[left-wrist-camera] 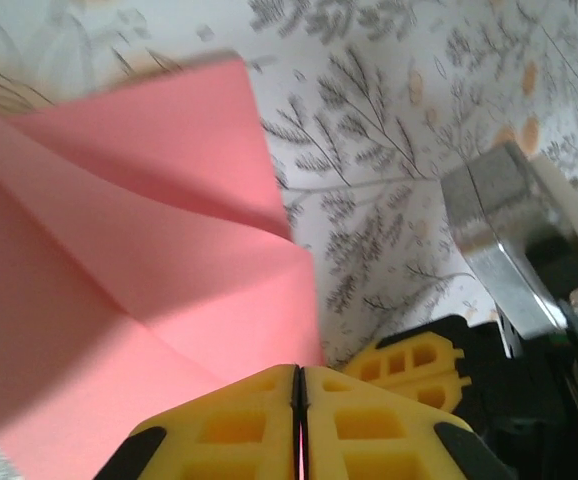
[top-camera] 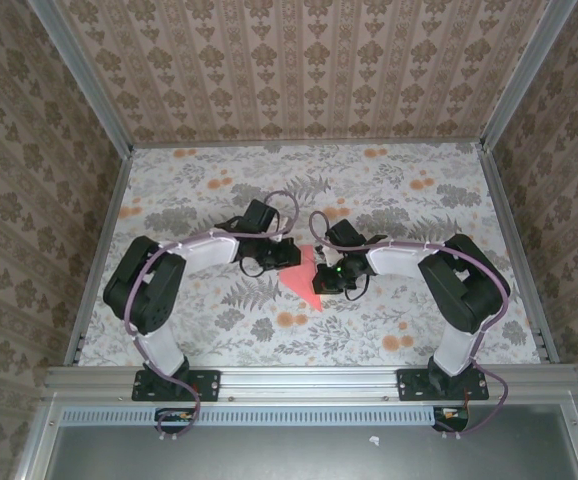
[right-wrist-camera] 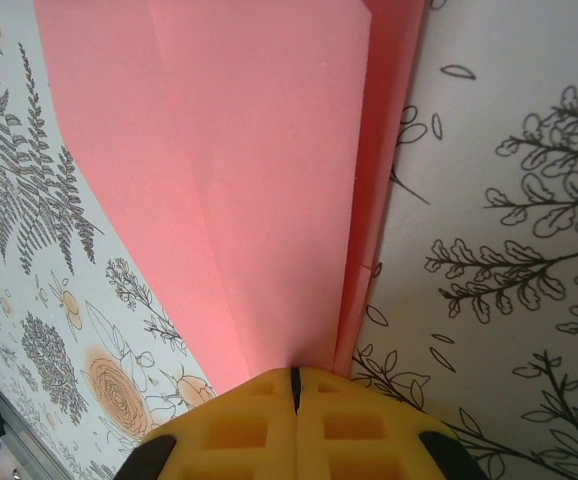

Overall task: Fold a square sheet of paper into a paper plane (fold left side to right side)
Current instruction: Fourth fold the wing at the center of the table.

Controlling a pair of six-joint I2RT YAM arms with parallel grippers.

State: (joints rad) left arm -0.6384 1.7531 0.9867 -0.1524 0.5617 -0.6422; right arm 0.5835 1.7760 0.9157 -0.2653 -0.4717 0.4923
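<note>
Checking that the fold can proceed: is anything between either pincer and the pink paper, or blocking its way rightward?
Nothing visible does. The left pincer is still closing above the paper, and the right pincer is shut directly on the pink paper.

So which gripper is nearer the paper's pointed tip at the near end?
Right. The right gripper clamps the paper just beyond that tip; the left gripper is still closing above the paper.
</note>
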